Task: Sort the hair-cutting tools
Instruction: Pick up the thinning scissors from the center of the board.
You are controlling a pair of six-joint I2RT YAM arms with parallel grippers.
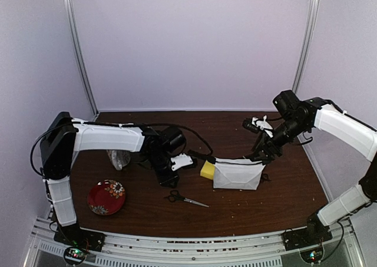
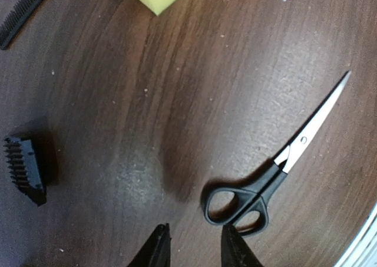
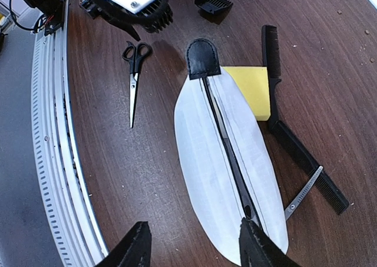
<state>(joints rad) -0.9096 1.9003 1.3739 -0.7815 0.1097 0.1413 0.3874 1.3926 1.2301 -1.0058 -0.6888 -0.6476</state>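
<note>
scissors (image 2: pixel 277 167) | black looped handles | silver blades shut, flat on table (image 2: pixel 177 102)

You see a dark wood-grain bench (image 1: pixel 235 211) flecked with pale specks. Plain pale lilac walls (image 1: pixel 194 43) close it on three sides, with metal poles (image 1: pixel 78 49) at the back corners. A slotted metal rail (image 1: pixel 194 247) lines the near edge. The light is soft and even.
</note>
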